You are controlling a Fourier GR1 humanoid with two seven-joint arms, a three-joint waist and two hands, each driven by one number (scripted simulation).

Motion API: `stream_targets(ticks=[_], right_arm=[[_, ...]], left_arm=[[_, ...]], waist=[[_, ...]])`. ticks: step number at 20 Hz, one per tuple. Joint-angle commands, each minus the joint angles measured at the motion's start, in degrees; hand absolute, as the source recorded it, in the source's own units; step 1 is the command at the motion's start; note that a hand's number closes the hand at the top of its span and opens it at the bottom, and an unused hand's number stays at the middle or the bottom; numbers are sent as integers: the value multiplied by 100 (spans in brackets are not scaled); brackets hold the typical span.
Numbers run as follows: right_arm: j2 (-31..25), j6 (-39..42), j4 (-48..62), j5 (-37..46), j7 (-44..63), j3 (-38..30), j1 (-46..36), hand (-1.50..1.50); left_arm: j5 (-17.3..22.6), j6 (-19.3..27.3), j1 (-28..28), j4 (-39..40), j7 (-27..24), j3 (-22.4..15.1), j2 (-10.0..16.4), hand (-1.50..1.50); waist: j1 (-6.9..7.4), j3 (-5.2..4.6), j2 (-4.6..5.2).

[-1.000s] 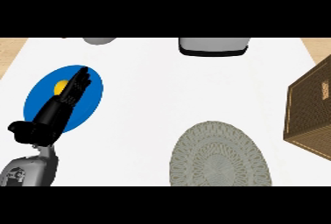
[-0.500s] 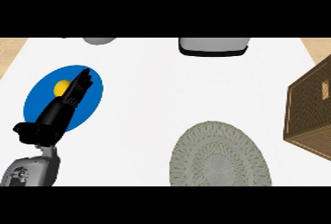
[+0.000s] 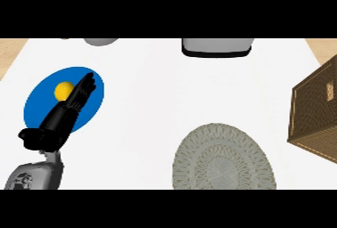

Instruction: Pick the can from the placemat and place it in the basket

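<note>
Blue is what catches the eye first: a blue oval placemat (image 3: 41,106) lies flat near the left edge of the white tabletop (image 3: 164,89), and the can (image 3: 63,90) stands on its far half, showing only a round yellow top from this steep angle. The left robot hand (image 3: 69,107) comes in from the near-left corner on a grey forearm (image 3: 31,176) and lies stretched across the blue placemat. It is open, with its black fingers (image 3: 85,85) straight and pointing toward the far edge. The fingertips sit just beside the can on its right; I cannot tell whether they touch it, and nothing is curled round it. The right robot hand does not show anywhere. At the tabletop's right edge, well apart from the can, stands the basket (image 3: 320,111), a brown wicker box cut off by the side of the view. Between placemat and basket, close to the near edge, lies a round grey woven mat (image 3: 222,158) with nothing on it. Along the far edge sits a grey box with a dark rim (image 3: 217,47), roughly at the middle. Further left along that edge is a rounded grey object (image 3: 100,41), mostly out of view and too cropped to name. Tan flooring (image 3: 13,46) shows past the tabletop's far corners.
</note>
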Motion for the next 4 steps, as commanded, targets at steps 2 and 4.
stream_targets(ticks=[2, 4], right_arm=[[-285, 327, 67, -773, 706, -560, -33, -150], [-364, 589, 184, -1161, 536, -774, 187, -150]], left_arm=[[53, -64, -82, -460, 465, 58, 150, 0], [102, -68, -175, -15, 185, 168, 121, 0]], waist=[[-16, 1, -17], [-38, 1, 0]])
